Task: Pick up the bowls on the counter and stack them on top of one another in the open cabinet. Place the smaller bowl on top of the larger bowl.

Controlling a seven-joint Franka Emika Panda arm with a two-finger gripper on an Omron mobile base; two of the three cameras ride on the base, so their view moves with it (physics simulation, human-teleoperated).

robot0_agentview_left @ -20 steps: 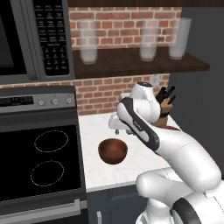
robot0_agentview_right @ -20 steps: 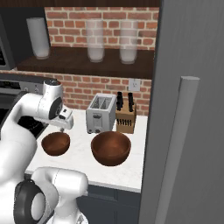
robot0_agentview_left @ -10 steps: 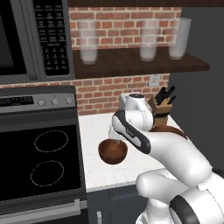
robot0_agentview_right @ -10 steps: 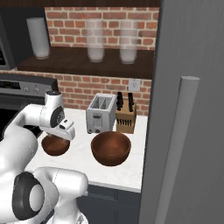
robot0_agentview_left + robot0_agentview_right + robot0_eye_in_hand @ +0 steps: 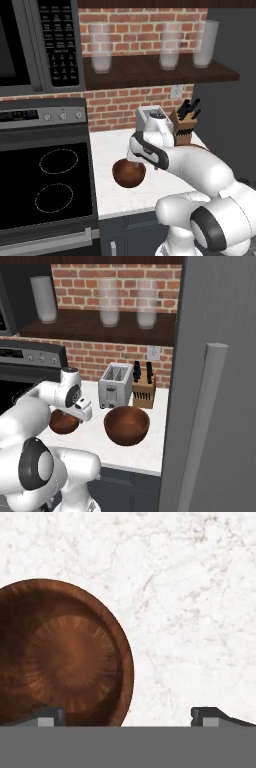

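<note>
The gripper hung low over the counter with its fingers spread wide, one tip above the smaller bowl and the other over bare stone beside its rim. The larger bowl sat near the counter's front edge, before the toaster.

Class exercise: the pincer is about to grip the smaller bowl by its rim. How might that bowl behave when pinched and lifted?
The smaller bowl looks like rigid turned wood, so it probably won't flex. Its glossy rim may slip between the open pincer tips. Held at one edge, it would likely tilt, and its rounded underside may rock on the counter.
</note>
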